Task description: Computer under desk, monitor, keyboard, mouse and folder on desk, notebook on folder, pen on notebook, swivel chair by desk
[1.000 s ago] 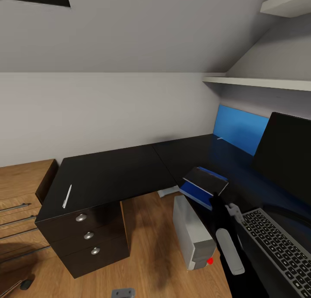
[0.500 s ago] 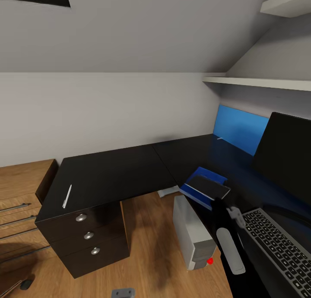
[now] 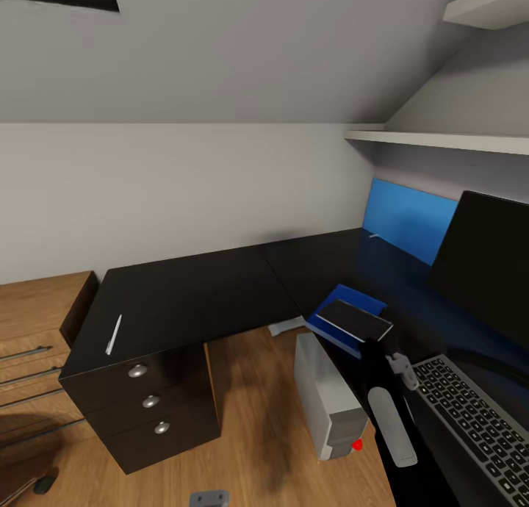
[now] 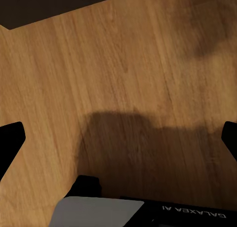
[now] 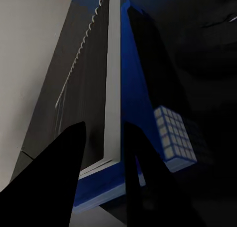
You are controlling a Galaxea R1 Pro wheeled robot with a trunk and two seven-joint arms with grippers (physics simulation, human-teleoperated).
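Note:
The glossy black desk (image 3: 184, 294) bends round the corner. A blue folder (image 3: 328, 325) lies near the right wing's front edge. My right gripper (image 3: 369, 343) is shut on the edge of the dark spiral notebook (image 3: 356, 319), which hangs slightly tilted just over the folder. In the right wrist view both fingers (image 5: 74, 172) straddle the notebook's white page edge (image 5: 112, 89), with the folder (image 5: 140, 103) below. The white pen (image 3: 114, 334) rests on the desk's left end. Monitor (image 3: 488, 261) and keyboard (image 3: 470, 419) are on the right wing. The computer (image 3: 327, 400) stands on the floor beside it. My left gripper (image 4: 118, 140) is open over the wood floor. The mouse is out of view.
A black drawer unit (image 3: 150, 400) with silver knobs carries the desk's left end, and a low wooden cabinet (image 3: 37, 323) stands beside it. A silver leg with a black castor (image 3: 33, 485) pokes in at the floor's corner. White shelves (image 3: 441, 141) hang over the right wing.
The notebook has come down from a steeper tilt to lie nearly flat over the folder, and my right gripper has shifted slightly right with it. The pen has not moved.

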